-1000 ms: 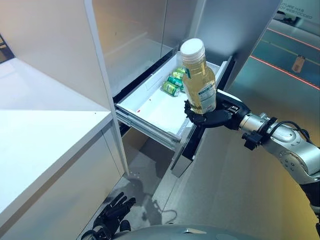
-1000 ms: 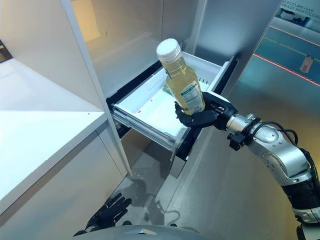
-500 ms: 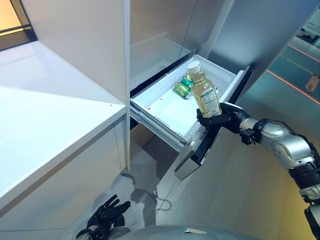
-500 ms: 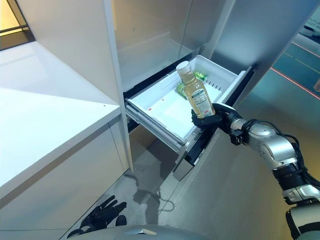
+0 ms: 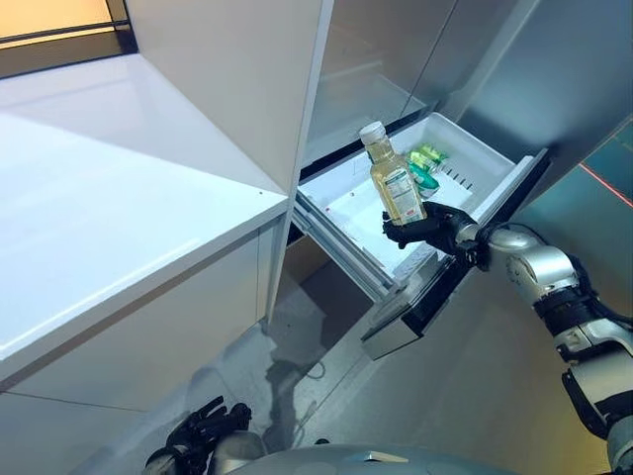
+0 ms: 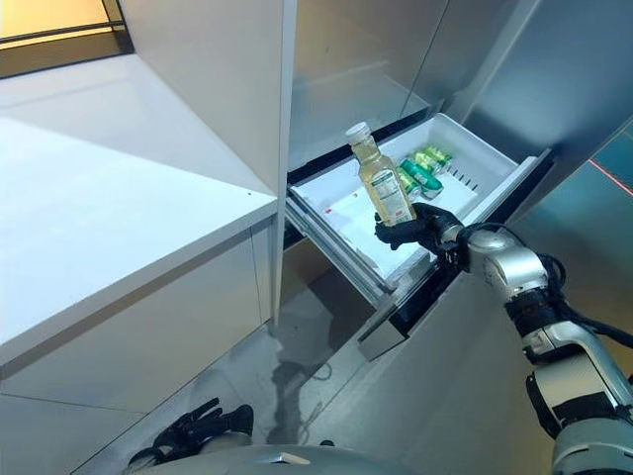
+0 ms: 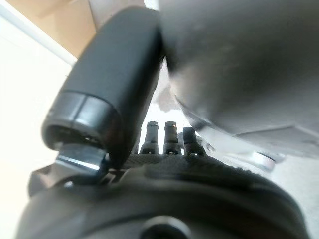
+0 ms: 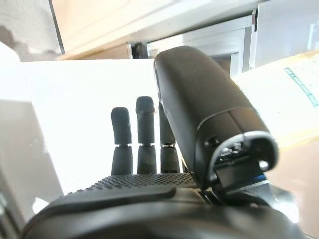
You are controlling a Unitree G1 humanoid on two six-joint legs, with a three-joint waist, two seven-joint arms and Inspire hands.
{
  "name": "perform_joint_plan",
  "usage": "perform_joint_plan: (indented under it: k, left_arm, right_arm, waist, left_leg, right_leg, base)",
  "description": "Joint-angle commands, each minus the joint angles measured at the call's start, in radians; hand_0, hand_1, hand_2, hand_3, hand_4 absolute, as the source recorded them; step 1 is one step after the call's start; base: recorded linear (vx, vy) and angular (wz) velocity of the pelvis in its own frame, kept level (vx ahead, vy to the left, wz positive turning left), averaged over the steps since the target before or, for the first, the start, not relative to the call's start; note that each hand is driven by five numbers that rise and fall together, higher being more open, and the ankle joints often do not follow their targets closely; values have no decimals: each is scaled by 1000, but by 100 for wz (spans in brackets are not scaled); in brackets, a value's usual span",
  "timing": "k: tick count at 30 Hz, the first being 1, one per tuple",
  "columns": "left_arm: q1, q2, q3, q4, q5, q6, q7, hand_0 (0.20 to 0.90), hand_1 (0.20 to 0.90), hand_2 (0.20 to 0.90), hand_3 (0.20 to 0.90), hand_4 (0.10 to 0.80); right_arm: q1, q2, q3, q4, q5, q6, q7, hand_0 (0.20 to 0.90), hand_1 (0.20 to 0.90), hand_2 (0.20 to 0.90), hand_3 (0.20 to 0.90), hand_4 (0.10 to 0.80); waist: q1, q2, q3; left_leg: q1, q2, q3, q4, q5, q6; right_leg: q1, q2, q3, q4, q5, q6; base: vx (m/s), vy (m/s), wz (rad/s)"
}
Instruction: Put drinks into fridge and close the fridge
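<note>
One bottle (image 5: 393, 184) (upright) stands over the open drawer (image 5: 465, 158), its base gripped by the right hand's (image 5: 427, 230) fingers (image 5: 400, 236).

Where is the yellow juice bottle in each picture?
Left eye view: the bottle stands upright over the open white drawer, held at its base by the right hand.
Right eye view: same spot, bottle centre right.
Left wrist view: not in it.
Right wrist view: its pale label at the edge.
Shared landmark: the green cans in the drawer.
</note>
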Motion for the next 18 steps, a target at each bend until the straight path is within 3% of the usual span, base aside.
perform_joint_plan:
  k: [1, 18]
  left_arm:
    - [-1, 41, -66, -6, -52, 74, 8, 900, 900, 900, 900, 800]
    - [-172, 100, -106, -21, -138, 115, -11, 900, 900, 900, 900, 800]
  right_arm:
    - [-261, -80, -13, 75, -23, -48, 20, 300, 300, 300, 200, 100]
    - [-392, -44, 78, 469, -200, -33, 75, 300, 300, 300, 200, 100]
  waist:
    - [8, 30, -60]
    - [42, 73, 110]
  left_leg:
    - [54, -28, 5, 1, -150, 49]
    - [-62, -38, -31, 19, -109, 44]
  right_leg:
    - [-64, 64, 22, 4, 64, 38]
    - [-155, 58, 11, 17, 90, 22]
  base:
    - [0, 0, 0]
    - [-103, -6, 8]
